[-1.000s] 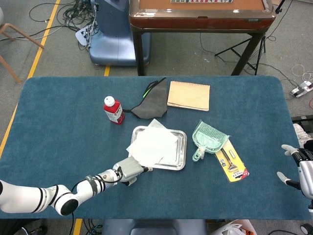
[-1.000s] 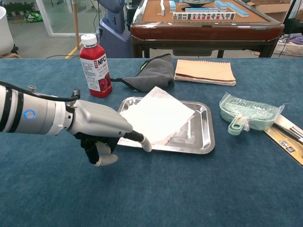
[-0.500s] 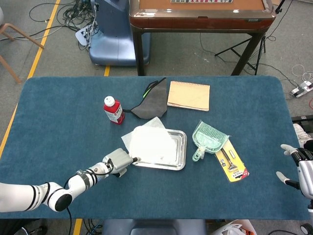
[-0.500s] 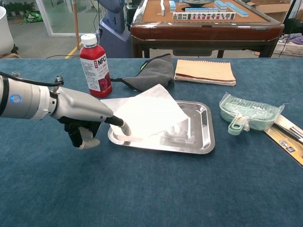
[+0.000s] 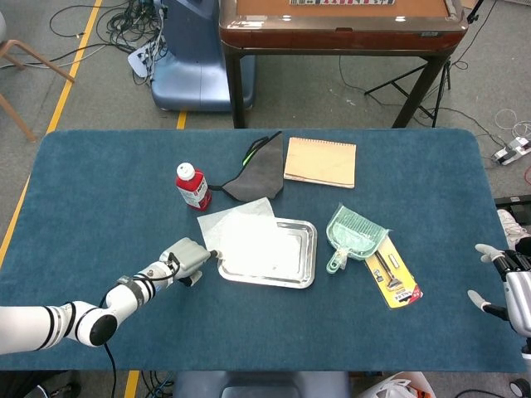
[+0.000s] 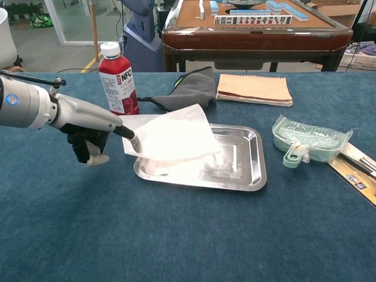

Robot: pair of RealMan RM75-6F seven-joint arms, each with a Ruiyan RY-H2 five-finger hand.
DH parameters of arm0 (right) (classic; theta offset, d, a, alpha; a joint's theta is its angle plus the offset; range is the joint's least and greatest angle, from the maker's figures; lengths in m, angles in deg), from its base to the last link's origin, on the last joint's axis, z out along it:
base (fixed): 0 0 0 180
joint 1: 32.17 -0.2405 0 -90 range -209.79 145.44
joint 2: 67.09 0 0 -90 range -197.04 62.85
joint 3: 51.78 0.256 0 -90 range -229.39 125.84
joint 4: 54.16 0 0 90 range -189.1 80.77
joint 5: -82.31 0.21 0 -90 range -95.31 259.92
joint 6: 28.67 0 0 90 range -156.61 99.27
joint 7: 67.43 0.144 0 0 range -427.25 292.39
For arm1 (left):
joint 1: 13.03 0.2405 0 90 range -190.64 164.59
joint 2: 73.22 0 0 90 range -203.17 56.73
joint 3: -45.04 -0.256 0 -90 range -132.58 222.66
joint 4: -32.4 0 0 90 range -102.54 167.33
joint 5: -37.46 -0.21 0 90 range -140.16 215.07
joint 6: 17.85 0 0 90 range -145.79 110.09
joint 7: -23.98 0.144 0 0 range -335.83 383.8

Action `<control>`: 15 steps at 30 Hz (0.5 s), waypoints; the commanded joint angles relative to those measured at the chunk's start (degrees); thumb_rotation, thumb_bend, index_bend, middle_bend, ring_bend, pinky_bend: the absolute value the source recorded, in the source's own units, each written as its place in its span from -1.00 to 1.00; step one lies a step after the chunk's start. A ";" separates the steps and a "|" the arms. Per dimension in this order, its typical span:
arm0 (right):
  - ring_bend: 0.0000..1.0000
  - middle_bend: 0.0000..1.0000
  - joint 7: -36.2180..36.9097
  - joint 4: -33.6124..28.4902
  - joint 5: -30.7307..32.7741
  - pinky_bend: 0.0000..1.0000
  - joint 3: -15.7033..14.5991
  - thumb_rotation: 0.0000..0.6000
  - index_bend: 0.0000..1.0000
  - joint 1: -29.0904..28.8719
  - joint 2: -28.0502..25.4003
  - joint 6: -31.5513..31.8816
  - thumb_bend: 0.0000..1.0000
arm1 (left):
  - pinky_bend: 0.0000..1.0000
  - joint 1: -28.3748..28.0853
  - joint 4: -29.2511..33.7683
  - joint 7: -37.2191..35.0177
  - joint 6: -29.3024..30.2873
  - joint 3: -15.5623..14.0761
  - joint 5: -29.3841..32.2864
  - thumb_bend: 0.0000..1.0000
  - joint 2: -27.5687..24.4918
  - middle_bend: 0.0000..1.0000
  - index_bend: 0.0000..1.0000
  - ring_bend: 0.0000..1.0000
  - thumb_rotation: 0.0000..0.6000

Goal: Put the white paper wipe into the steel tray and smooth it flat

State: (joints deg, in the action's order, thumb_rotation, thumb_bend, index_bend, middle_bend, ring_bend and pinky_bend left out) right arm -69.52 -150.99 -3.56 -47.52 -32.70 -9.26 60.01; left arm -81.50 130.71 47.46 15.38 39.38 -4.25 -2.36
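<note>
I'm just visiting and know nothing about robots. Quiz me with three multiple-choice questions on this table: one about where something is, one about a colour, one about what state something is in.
1. Where does the notebook lie?
A. inside the steel tray
B. at the table's far side, right of the grey cloth
C. under the red bottle

2. What colour is the dustpan?
A. pale green
B. orange
C. black

3. How does the white paper wipe lie?
A. folded small beside the notebook
B. flat and wholly inside the tray
C. partly in the tray, its left edge touched by the left hand

Answers:
1. B: the notebook sits beside the grey cloth.
2. A: the dustpan is pale green.
3. C: the white paper wipe overhangs the steel tray where the left hand touches it.
</note>
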 commanded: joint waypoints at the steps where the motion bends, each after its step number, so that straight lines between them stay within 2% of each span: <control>1: -0.43 -0.23 0.05 0.03 0.00 -0.31 0.00 1.00 -0.45 0.00 0.02 -0.01 -0.86 | 1.00 0.00 0.53 -2.26 -1.07 1.03 -0.29 0.04 -1.39 1.00 -0.61 1.00 1.00; 5: -0.43 -0.23 0.19 0.08 -0.05 -0.31 -0.03 1.00 -0.45 0.04 0.01 0.08 -0.86 | 1.00 1.11 1.45 -5.49 -0.33 3.09 -2.46 0.03 -2.97 1.00 -0.58 1.00 1.00; 10: -0.43 -0.23 0.32 0.15 -0.03 -0.31 -0.06 1.00 -0.45 0.14 0.04 0.18 -0.86 | 1.00 2.55 1.60 -7.22 2.81 5.05 -5.18 0.03 -2.35 1.00 -0.58 1.00 1.00; 15: -0.43 -0.23 0.65 0.46 0.02 -0.31 -0.14 1.00 -0.45 0.31 0.09 0.30 -0.86 | 1.00 2.22 0.50 -7.05 4.03 5.86 -3.51 0.03 -0.96 1.00 -0.59 1.00 1.00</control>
State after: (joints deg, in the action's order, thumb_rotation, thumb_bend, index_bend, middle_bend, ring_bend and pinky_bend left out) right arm -68.89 -150.56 -3.55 -47.66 -32.41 -9.18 60.29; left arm -79.16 131.62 40.38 19.12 44.97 -8.33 -3.84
